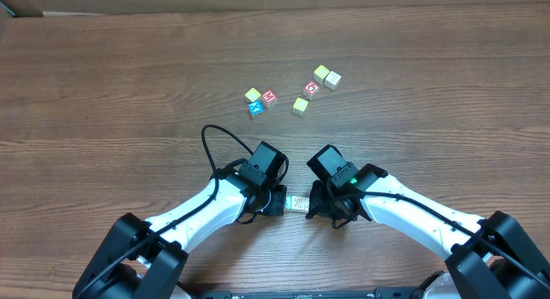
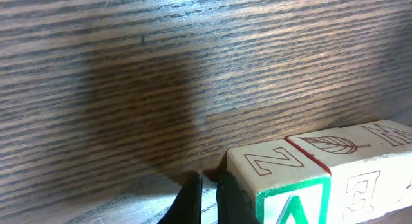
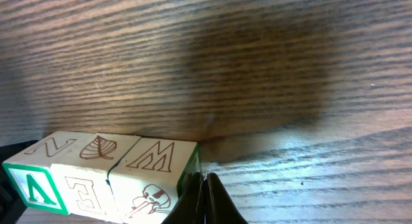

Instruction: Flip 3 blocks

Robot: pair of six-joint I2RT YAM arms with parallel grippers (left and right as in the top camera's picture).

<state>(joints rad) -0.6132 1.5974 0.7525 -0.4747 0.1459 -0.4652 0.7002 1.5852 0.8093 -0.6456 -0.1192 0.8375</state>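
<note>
Left arm reaches in from the near-left; the left gripper (image 2: 207, 199) has its fingers closed together with nothing between them, tips down at the table (image 1: 103, 93) and set against the left end of the blocks (image 1: 296, 203). These three lie in one tight row, face to face, near the front edge between the two grippers. Left to right they are the N block (image 3: 40, 161), with a green-and-white A on its top face, then the leaf block (image 3: 90, 167), with a red E on its top face, then the W block (image 3: 154, 163), with a small red figure on its top face. The right gripper (image 3: 205, 198) is likewise closed on nothing, its tips touching the right end of the row. Judgement: both sets of closed fingers act as end stops, pinching the row lengthwise so that all three can be rolled over together. How firmly each tip bears on the wood cannot be told. In the overhead view the row is mostly covered by the gripper bodies. The left wrist view crops the W block, and the undersides are hidden. The loose cubes (image 1: 269, 97) sit well apart on the far side, too small to read.
</note>
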